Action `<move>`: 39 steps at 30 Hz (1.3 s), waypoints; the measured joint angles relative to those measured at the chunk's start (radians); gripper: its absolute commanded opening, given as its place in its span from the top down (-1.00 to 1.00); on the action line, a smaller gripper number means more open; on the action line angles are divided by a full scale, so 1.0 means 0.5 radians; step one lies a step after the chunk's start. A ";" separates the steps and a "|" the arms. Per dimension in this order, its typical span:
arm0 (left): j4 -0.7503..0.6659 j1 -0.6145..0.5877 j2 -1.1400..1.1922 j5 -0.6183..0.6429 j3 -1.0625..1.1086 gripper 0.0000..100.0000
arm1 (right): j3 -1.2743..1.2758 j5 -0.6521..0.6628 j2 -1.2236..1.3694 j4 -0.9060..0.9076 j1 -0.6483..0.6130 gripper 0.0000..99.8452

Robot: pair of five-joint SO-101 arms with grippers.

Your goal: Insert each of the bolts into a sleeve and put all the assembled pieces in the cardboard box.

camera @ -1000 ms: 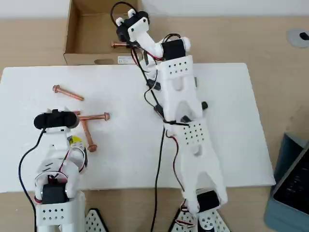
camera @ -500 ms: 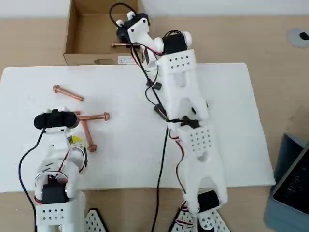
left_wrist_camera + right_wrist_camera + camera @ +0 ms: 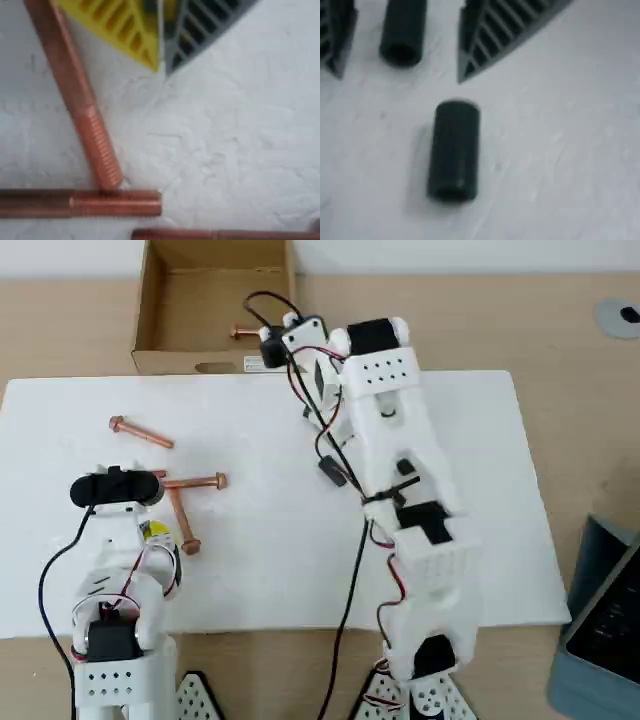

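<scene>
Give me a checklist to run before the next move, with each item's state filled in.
1. Right hand open: ok, fingers apart with a sleeve between them.
2. Second sleeve free on the mat: ok.
3. Left hand loaded: not ok, shut on nothing.
4. Three bolts loose on the mat: ok.
5. Bolt in the cardboard box wears a sleeve: cannot tell, the arm hides its shank.

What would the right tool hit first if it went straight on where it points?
Probably the black sleeve lying in the gap of the open right tool, then the white mat; depth is unclear.
</scene>
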 measured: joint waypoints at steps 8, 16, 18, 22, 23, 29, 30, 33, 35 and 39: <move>0.000 0.000 0.000 0.000 0.000 1.00 | 0.356 0.000 -0.196 -0.040 -0.015 0.66; 0.000 0.000 0.000 0.000 0.000 1.00 | 0.829 0.003 -0.362 -0.381 -0.129 0.66; 0.000 0.000 0.000 0.000 0.000 1.00 | 0.927 0.003 -0.399 -0.463 -0.132 0.66; 0.000 0.000 0.000 0.000 0.000 1.00 | 1.056 0.003 -0.417 -0.583 -0.132 0.66; 0.000 0.000 0.000 0.000 0.000 1.00 | 1.077 0.003 -0.417 -0.611 -0.132 0.66; 0.000 0.000 0.000 0.000 0.000 1.00 | 1.188 0.021 -0.417 -0.773 -0.132 0.66; 0.000 0.000 0.000 0.000 0.000 1.00 | 1.209 0.021 -0.417 -0.804 -0.132 0.66; 0.000 0.000 0.000 0.000 0.000 1.00 | 1.280 0.021 -0.417 -0.884 -0.132 0.66; 0.000 0.000 0.000 0.000 0.000 1.00 | 1.323 0.021 -0.417 -0.933 -0.132 0.66; 0.000 0.000 0.000 0.000 0.000 1.00 | 1.341 0.021 -0.408 -0.988 -0.126 0.67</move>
